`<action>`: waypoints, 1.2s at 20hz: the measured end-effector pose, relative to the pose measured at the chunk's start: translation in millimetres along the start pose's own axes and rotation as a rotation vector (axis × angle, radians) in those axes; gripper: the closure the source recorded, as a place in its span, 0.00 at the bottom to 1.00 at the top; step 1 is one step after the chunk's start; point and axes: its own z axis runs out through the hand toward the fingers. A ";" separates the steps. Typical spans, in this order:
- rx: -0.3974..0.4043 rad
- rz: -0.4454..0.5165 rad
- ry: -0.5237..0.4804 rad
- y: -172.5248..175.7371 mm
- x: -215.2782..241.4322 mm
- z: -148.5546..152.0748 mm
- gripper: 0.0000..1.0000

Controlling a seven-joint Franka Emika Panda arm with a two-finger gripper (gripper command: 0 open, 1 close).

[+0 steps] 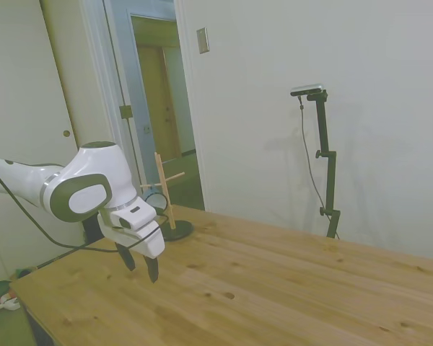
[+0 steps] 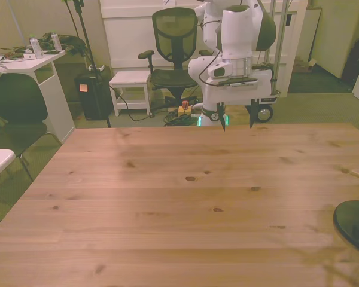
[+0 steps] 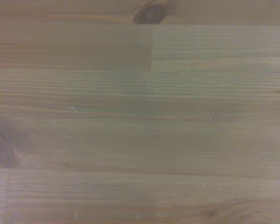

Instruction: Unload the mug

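I find the mug in the side view, on the peg stand (image 1: pixel 170 209), while my gripper (image 2: pixel 236 122) hangs empty with fingers apart; I expect light, rigid, slick enamel, best pinched across the rim.

I see a wooden table (image 2: pixel 167 197) with knots. Near its corner stands a peg stand (image 1: pixel 169 205); its base (image 2: pixel 354 222) looks dark, maybe round.

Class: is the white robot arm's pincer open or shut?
Open: the pincer shows two dark fingertips apart, with nothing between, above the wooden table.
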 end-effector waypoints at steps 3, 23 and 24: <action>-0.004 0.019 -0.003 1.1 -0.3 2.1 0.00; 0.302 -0.055 0.136 -76.9 -40.7 -18.5 0.00; 0.314 -0.056 0.144 -80.5 -41.2 -16.2 0.00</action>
